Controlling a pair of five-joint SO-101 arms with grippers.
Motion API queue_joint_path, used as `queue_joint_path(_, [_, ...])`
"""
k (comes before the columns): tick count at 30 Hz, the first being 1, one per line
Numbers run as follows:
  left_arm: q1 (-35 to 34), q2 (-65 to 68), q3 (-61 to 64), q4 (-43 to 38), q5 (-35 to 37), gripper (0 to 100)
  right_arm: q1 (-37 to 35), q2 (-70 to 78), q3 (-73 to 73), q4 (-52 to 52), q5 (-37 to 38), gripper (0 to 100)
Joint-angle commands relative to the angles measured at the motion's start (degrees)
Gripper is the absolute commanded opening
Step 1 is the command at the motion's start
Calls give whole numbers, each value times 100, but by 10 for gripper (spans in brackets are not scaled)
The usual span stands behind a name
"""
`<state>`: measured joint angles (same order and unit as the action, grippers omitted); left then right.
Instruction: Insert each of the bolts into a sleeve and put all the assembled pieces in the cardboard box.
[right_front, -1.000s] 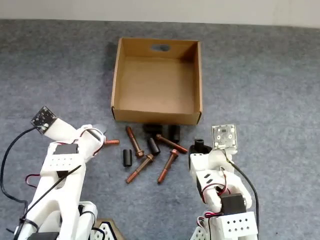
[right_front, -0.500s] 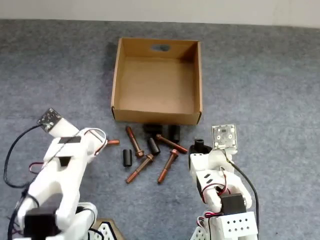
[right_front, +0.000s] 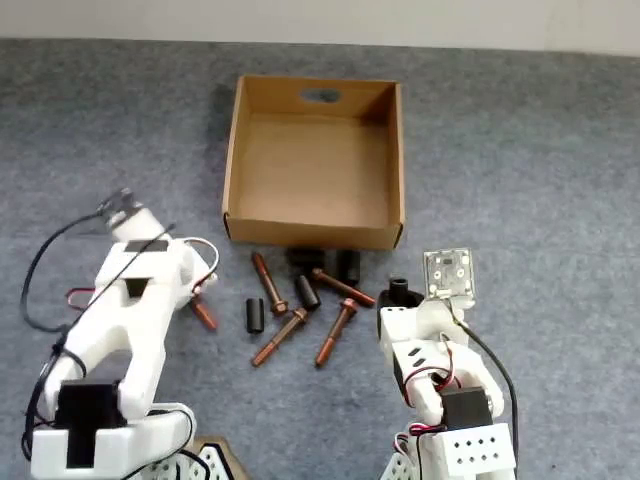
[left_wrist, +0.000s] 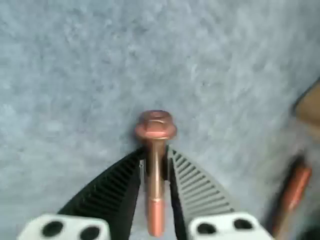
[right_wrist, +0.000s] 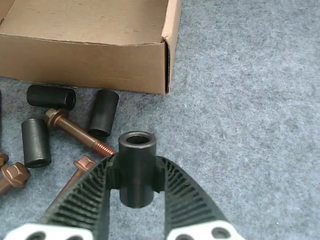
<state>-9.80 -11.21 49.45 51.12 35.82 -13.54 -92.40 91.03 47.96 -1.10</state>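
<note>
Clamps a copper-coloured hex-head bolt (left_wrist: 155, 131) in the left gripper (left_wrist: 156, 156), left of the loose pile (right_front: 307, 292); pinches a black cylindrical sleeve (right_wrist: 136, 185) in the right gripper (right_wrist: 137, 161), near-right of the brown cardboard box (right_front: 312, 233). Probably still grasping stage: mating needs shank aligned with bore.

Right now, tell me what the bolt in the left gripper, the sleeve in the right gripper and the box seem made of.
Bolt: metal, probably steel with a copper-coloured coating, judging by the reddish-brown sheen and flanged hex head.
Sleeve: probably blackened metal, possibly plastic. It is a smooth, matte black, thick-walled tube.
Box: cardboard, plain matte brown with folded corners.
</note>
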Motion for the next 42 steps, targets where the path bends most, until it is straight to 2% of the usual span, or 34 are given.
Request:
queue_joint_path(1, [-22,-22,-831,1196,-1196,5,57,-92,-22,22,-9,5])
queue_joint_path(6, [470,40,-1455,2488,-3824,10,57,-92,-22,22,-9,5])
queue_joint_path(8, [646,40,-1341,2426,-4818,10,57,-92,-22,22,-9,5])
queue_joint_path(10, [848,40,-1130,2224,-5319,10,57,-92,-22,22,-9,5])
queue_joint_path(18, [1648,-13,-558,1477,-5345,11,57,-92,-31,22,-9,5])
queue_joint_path(20, [1798,31,-576,1459,-5327,38,57,-92,-31,22,-9,5])
queue_joint_path(24, [1631,31,-611,1459,-5037,133,57,-92,-31,22,-9,5])
queue_joint_path(29, [1402,40,-567,1055,-5055,109,57,-92,-31,22,-9,5])
queue_joint_path(42, [1420,163,-338,598,-5081,112,57,-92,-31,22,-9,5])
